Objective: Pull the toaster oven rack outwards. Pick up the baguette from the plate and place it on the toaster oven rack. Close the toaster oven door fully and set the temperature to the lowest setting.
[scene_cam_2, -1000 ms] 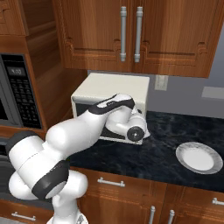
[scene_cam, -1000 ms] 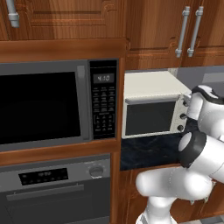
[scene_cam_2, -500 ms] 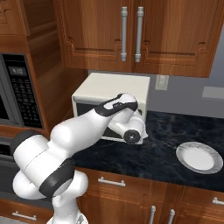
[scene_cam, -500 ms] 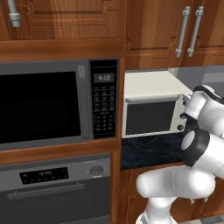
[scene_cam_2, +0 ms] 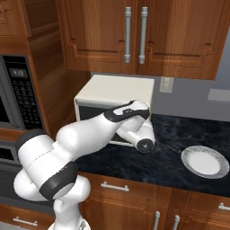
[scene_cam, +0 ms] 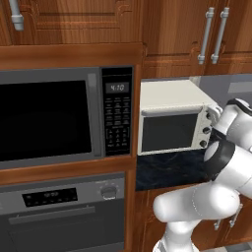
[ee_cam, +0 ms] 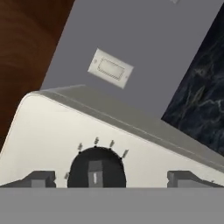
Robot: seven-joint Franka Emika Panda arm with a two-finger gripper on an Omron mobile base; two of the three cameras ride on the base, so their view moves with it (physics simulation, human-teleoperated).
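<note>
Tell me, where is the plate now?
In the right base view, the plate lies on the dark counter, right of the toaster oven.

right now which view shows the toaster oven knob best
The hand view: the knob sits close up between the open jaws, tick marks visible. The left base view shows small knobs on the toaster oven; in the right base view the arm covers them.

The arm [scene_cam_2: 85, 134] is built of smooth, rounded white segments joined by glossy black bands. A dark round cap is set on the wrist. The tool [ee_cam: 111, 179] is tipped with two small dark grey fingers [ee_cam: 39, 179].
</note>
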